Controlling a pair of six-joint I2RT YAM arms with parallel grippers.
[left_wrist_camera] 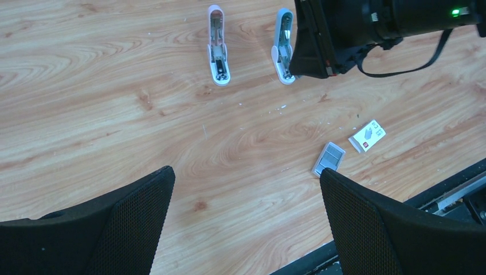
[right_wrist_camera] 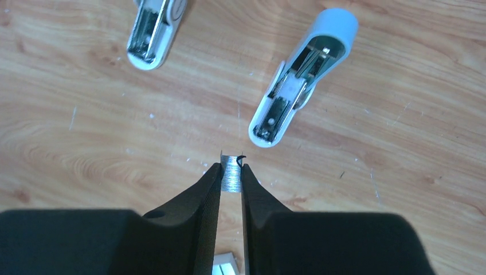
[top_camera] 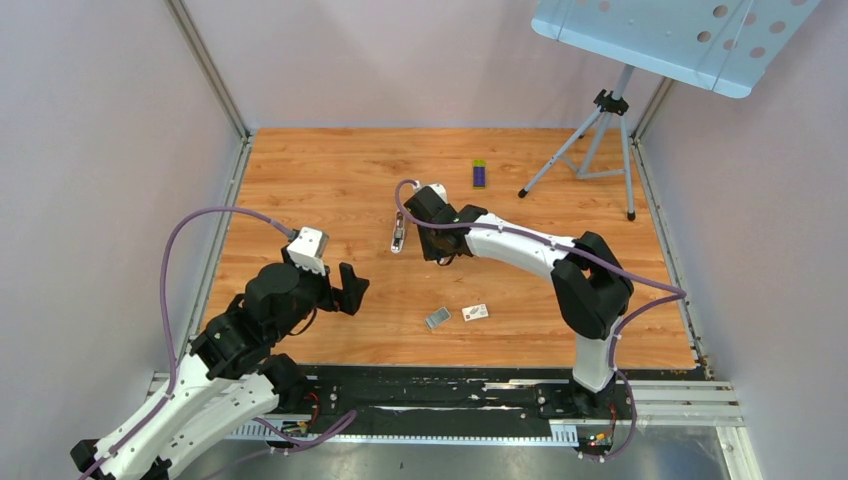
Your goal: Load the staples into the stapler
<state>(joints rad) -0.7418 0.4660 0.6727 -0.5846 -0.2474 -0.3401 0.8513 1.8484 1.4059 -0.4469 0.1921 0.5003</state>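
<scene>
My right gripper [right_wrist_camera: 231, 169] is shut on a short silvery strip of staples [right_wrist_camera: 231, 177], held just above the wood floor. It hovers close to a light-blue stapler piece [right_wrist_camera: 301, 86] lying open with its metal channel up. A white stapler piece [right_wrist_camera: 153, 27] lies open beside it; I cannot tell if the two are joined. Both show in the left wrist view, white [left_wrist_camera: 218, 46] and blue [left_wrist_camera: 282, 48]. From above only one [top_camera: 398, 238] shows beside the right gripper [top_camera: 443, 252]. A grey staple block [left_wrist_camera: 329, 158] lies on the floor. My left gripper [left_wrist_camera: 245, 172] is open and empty.
A small white card [top_camera: 475, 313] lies beside the grey block [top_camera: 437, 318]. A purple-and-green box [top_camera: 479, 174] sits farther back. A tripod stand [top_camera: 600, 140] occupies the back right corner. Grey walls enclose the wooden floor [top_camera: 330, 180].
</scene>
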